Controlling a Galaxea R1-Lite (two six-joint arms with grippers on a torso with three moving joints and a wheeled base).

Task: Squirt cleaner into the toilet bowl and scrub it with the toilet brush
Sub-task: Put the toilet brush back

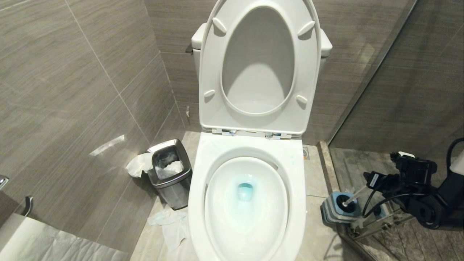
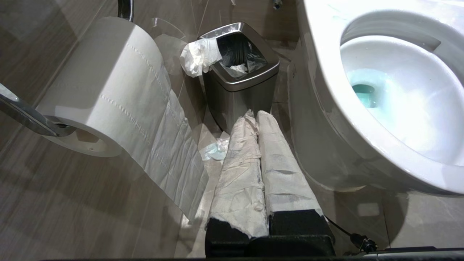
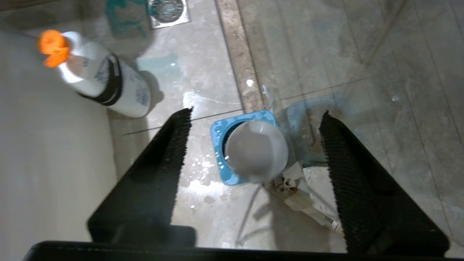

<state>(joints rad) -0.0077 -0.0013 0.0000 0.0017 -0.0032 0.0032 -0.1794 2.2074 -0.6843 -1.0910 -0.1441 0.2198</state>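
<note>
Left pincer (image 2: 253, 119): paper-wrapped fingers together, parked low at far left beside the waste bin (image 2: 239, 78), well apart from the work. Centre: toilet bowl (image 1: 246, 203), teal cleaner (image 1: 245, 191) pooled in its basin. Right: toilet brush (image 1: 353, 197) seated in its blue holder (image 1: 335, 212), handle leaning up and rightward. Right pincer (image 3: 253, 152): jaws apart, flanking the handle tip, clearly the nearer arm.

Wide open over the toilet bowl (image 1: 197, 203), seat (image 1: 210, 65) raised against the tank. Narrow on the left: steel waste bin (image 1: 170, 177) just beside the bowl, paper scraps (image 1: 170, 224) on the floor. Tight on the right: glass partition (image 1: 366, 87), brush holder (image 1: 337, 208) at its foot, white bottle (image 3: 108, 87) near the bowl's wall.
</note>
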